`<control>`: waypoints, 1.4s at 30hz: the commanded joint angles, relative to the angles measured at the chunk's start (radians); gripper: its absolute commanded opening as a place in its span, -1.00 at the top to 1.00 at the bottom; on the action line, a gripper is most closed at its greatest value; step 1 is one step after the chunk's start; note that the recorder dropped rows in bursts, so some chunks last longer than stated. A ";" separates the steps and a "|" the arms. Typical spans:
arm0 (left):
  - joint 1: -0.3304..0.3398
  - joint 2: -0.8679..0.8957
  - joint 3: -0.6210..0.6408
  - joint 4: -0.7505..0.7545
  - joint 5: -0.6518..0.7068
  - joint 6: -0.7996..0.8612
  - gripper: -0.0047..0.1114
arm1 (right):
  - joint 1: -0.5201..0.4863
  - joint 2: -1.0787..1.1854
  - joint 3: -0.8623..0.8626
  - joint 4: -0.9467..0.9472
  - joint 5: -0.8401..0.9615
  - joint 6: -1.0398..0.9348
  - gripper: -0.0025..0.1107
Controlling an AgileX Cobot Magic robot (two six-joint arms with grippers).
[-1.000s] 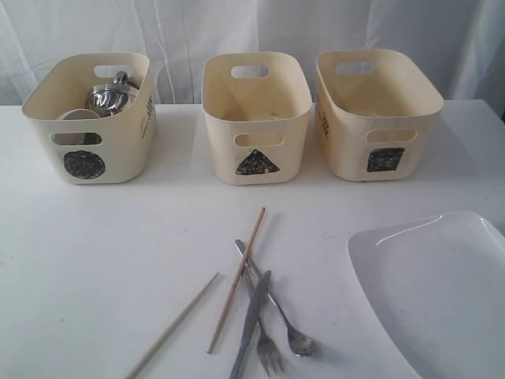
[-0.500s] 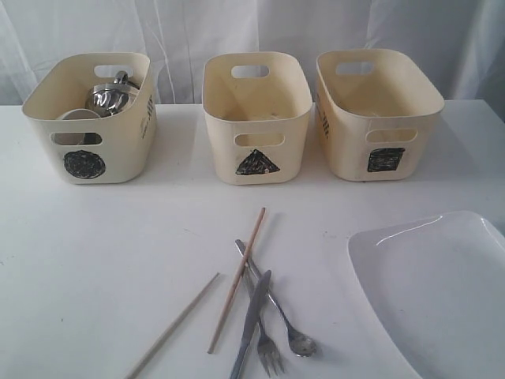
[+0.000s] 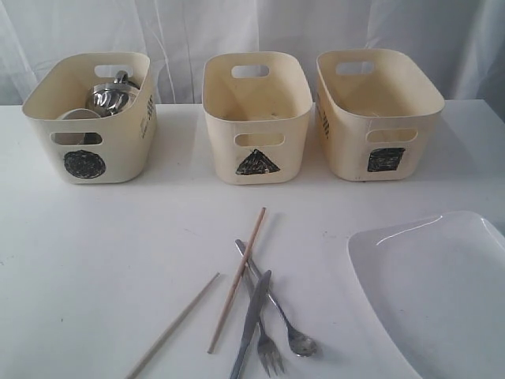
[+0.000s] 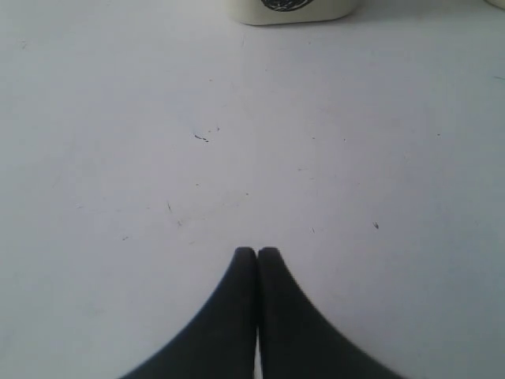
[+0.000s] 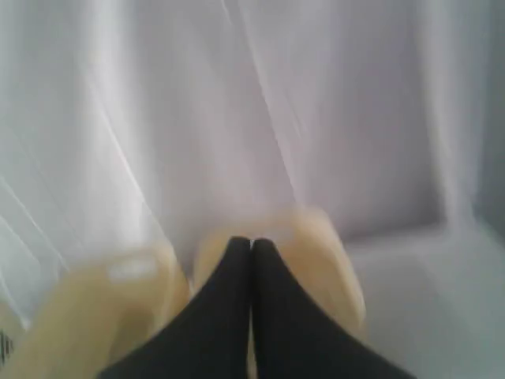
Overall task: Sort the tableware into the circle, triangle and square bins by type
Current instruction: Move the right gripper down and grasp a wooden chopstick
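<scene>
Three cream bins stand in a row at the back: the circle bin (image 3: 88, 118) on the left, the triangle bin (image 3: 256, 118) in the middle, the square bin (image 3: 377, 114) on the right. Steel mugs (image 3: 110, 95) and a white bowl (image 3: 77, 116) lie in the circle bin. On the table in front lie two wooden chopsticks (image 3: 237, 278) (image 3: 173, 325), a knife (image 3: 251, 322), a fork (image 3: 264, 347) and a spoon (image 3: 282, 316). A large white plate (image 3: 438, 292) sits at the front right. My left gripper (image 4: 257, 253) is shut over bare table. My right gripper (image 5: 251, 242) is shut, with blurred bins behind it. Neither arm shows in the exterior view.
A white curtain (image 3: 252, 31) hangs behind the bins. The white table (image 3: 95, 253) runs to the frame's front edge. The foot of the circle bin (image 4: 288, 9) shows at the far edge of the left wrist view.
</scene>
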 commanded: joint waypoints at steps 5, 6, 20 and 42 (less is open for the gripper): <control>-0.005 -0.004 0.008 -0.015 0.016 0.002 0.92 | 0.000 0.247 -0.024 0.137 0.969 0.314 0.96; -0.005 -0.004 0.008 -0.015 0.016 0.002 0.92 | 0.000 0.263 -0.019 0.145 1.043 0.314 0.96; -0.005 -0.004 0.008 -0.015 0.016 0.002 0.92 | 0.231 0.320 0.012 1.083 1.149 -0.749 0.96; -0.005 -0.004 0.008 -0.015 0.016 0.002 0.92 | 0.471 0.331 0.014 1.135 0.373 -0.770 0.96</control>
